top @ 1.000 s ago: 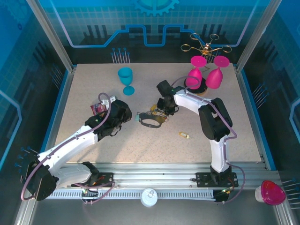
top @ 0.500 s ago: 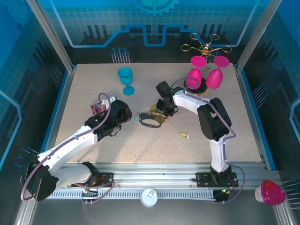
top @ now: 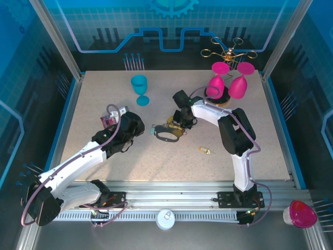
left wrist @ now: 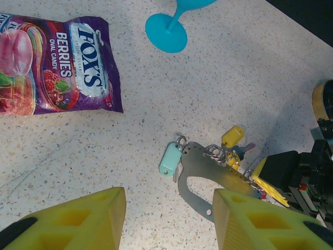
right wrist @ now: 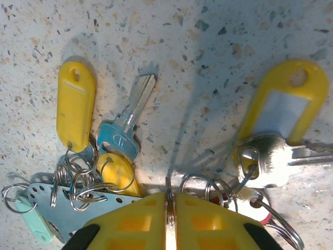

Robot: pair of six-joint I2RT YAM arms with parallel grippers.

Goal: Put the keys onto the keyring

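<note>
While right gripper [right wrist: 170, 208] clamps the keyring [right wrist: 169, 188], job looks unfinished.
Left gripper [left wrist: 169, 208] apart, empty; loose key [top: 204, 151] lies well apart, unthreaded.

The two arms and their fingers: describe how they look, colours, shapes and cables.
The left arm and right arm have white curved shells between bulky black joints, each trailed by a loose mauve cable. The left fingers and right fingers are blocky yellow pads moulded with square pockets, black at the outer backs.
</note>
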